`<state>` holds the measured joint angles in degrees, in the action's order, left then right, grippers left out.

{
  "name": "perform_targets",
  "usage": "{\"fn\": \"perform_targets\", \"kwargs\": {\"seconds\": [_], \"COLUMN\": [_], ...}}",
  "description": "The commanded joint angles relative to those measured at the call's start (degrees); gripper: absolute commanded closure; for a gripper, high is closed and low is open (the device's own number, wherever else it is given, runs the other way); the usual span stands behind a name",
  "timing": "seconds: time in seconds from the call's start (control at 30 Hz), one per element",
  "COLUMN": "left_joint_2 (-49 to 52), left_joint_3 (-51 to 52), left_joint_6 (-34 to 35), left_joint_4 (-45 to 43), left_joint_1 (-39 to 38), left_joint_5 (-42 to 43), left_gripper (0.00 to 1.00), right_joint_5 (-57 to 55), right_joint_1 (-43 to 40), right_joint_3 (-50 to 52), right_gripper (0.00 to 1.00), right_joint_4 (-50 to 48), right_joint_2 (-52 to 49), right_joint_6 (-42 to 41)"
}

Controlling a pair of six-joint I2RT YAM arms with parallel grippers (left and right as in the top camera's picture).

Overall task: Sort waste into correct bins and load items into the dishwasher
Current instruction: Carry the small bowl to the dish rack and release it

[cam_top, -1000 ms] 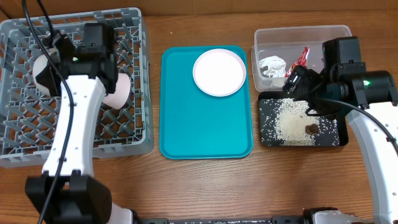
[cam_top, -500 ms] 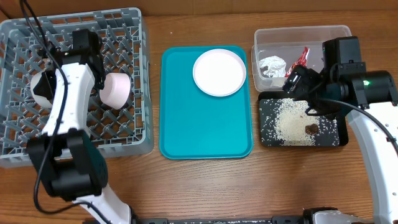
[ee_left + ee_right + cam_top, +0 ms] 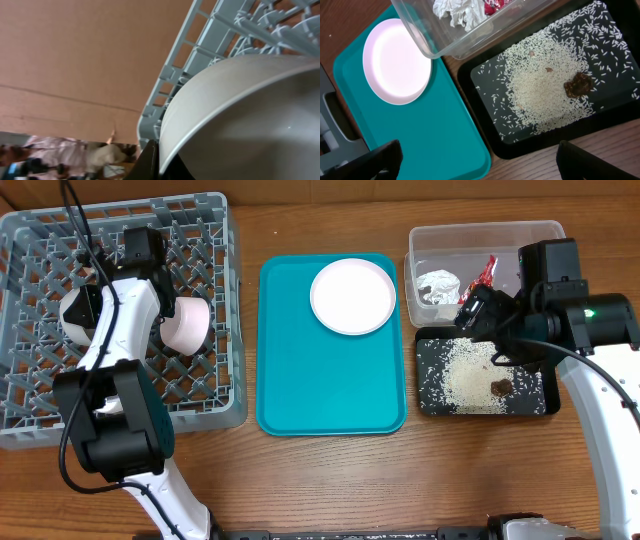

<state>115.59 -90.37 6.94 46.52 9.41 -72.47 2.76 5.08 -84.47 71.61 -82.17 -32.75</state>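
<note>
Wooden table: left gripper was over the rack, nearly closed at the rim of a white dish. Right gripper hung wide open, and one plate awaited loading.

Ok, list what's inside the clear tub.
A crumpled red wrapper and a white-silver scrap lie in the clear tub. The right arm covers its right end; anything there is hidden.

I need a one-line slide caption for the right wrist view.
Rice grains and a brown lump in the black tray, beside the clear tub and a white plate on the teal tray.
</note>
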Motion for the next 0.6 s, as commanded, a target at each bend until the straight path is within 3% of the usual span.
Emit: {"fn": "perform_targets", "kwargs": {"seconds": [0.0,0.4,0.47,0.57], "left_joint_2": [1.9,1.9,1.9,1.9], "left_joint_3": [-0.1,-0.1,-0.1,-0.1], "left_joint_6": [-2.5,-4.9,-4.9,-4.8], "left_joint_4": [-0.3,0.0,0.0,0.1], "left_joint_1": [-0.1,-5.6,-6.6,-7.7], "left_joint_5": [-0.2,-3.1,-3.1,-2.8], "left_gripper": [0.94,0.93,0.89,0.73], "right_joint_5": [-0.1,-0.1,-0.1,-0.1], "right_joint_1": [0.0,0.0,0.0,0.0], "right_joint_3": [-0.7,-0.7,-0.7,-0.7], "right_gripper": [0.0,0.0,0.0,0.0], "right_joint_4": [-0.2,-0.3,-0.4,-0.3], "right_joint_2": [0.1,0.1,0.1,0.1], "right_joint_6": [-0.1,-0.1,-0.1,-0.1]}}
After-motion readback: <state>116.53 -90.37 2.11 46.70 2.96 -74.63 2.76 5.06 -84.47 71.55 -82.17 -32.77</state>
